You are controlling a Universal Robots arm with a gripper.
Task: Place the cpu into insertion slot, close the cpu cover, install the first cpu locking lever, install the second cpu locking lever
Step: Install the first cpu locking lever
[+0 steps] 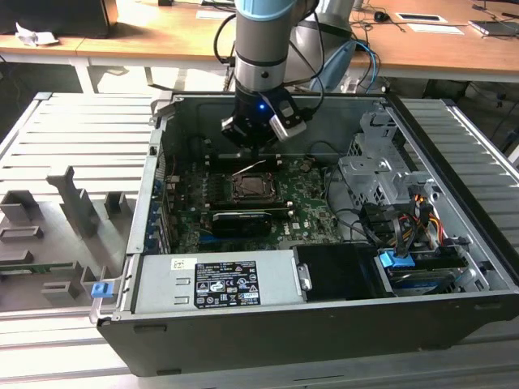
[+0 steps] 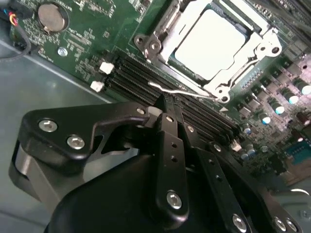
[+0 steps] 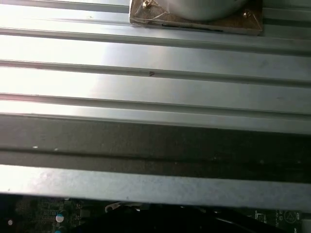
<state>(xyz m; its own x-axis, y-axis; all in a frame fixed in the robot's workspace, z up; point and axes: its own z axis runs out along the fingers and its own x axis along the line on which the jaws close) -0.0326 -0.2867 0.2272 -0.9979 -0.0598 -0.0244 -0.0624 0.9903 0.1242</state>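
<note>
We have the cpu (image 2: pixel 210 42) already seated in the insertion slot (image 2: pixel 146 44), its pale metal top showing through the cut-out of the cpu cover (image 2: pixel 229 83), which lies flat over it in the second wrist view. In the exterior view the socket sits near the middle of the green motherboard (image 1: pixel 304 198), inside the open computer case (image 1: pixel 454 316).

The gripper (image 2: pixel 163 103) hangs just beside the socket, over the black memory slots (image 2: pixel 141 80). Its fingers (image 2: pixel 170 141) look drawn together to a narrow tip, right at a thin wire lever (image 2: pixel 177 91) running along the socket's near edge. We cannot tell whether the tip pinches the wire or only presses against it.

We judge the step in hand to be 1 of the 2 locking levers. To do it well, we should keep the tip square on the wire, push it down and sideways under its hook in 1 steady sweep, and stay clear of the memory slot latches
</note>
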